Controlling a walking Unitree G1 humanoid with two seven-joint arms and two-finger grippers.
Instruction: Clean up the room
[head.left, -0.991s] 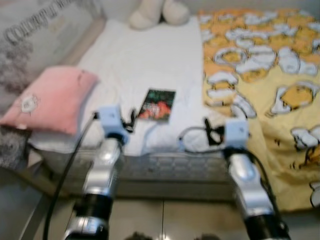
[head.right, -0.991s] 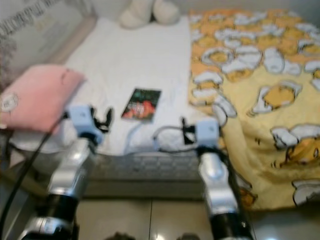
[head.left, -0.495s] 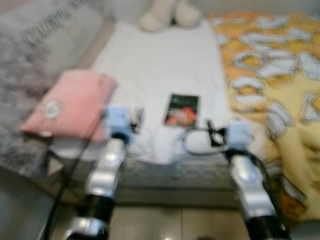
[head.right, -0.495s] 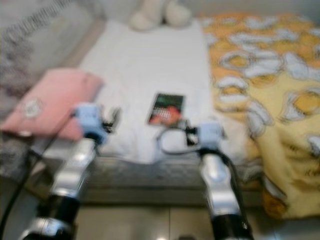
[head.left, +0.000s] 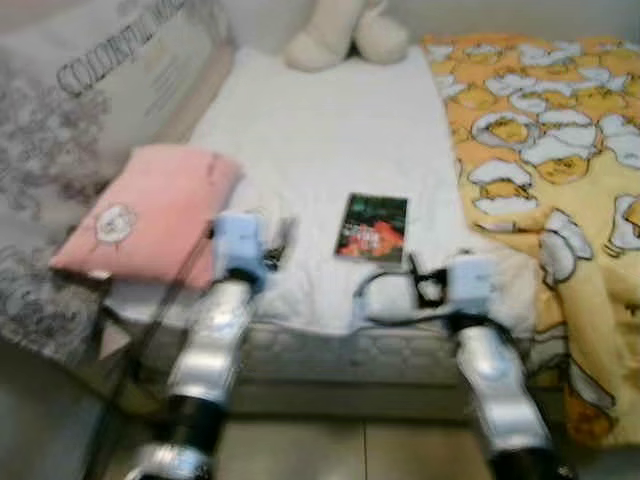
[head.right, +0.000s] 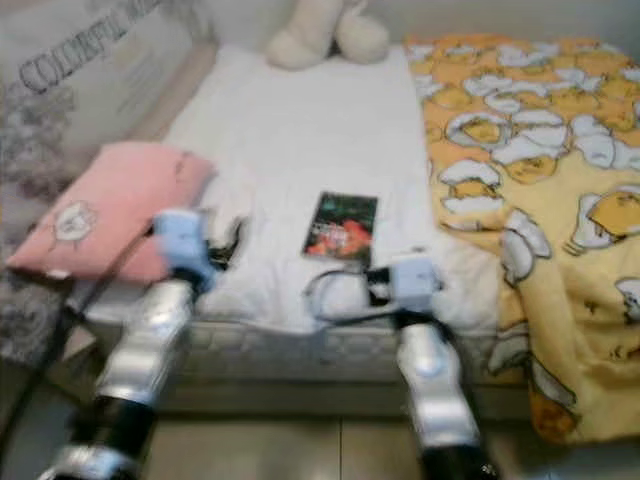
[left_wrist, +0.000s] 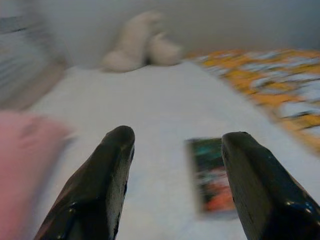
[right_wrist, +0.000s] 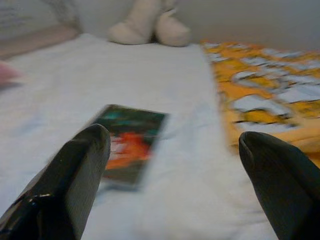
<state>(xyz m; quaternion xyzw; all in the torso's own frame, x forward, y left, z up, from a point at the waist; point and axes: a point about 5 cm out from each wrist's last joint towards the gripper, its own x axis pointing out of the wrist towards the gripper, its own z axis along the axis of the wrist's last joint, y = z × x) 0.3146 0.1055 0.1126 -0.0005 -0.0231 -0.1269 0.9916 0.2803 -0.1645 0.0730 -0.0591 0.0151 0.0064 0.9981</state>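
A small dark book (head.left: 373, 227) with a red and green cover lies flat on the white sheet (head.left: 320, 130) near the bed's front edge. My left gripper (head.left: 280, 238) hovers over the front edge to the left of the book, beside the pink pillow (head.left: 150, 215). It is open and empty; in the left wrist view its fingers (left_wrist: 112, 185) frame the book (left_wrist: 214, 175). My right gripper (head.left: 425, 285) is at the mattress edge just in front of the book's right side. It is also open and empty, and the book (right_wrist: 129, 142) lies ahead of it.
A yellow blanket (head.left: 560, 150) with a cartoon print covers the bed's right half and hangs over the front. A cream plush toy (head.left: 345, 35) sits at the far end. A printed headboard panel (head.left: 90, 90) stands along the left. Tiled floor (head.left: 340, 450) lies below.
The whole picture has shifted and sharpened as the camera moved; the bed now sits closer. Book, pillow and blanket lie as before. Both grippers stay open and empty.
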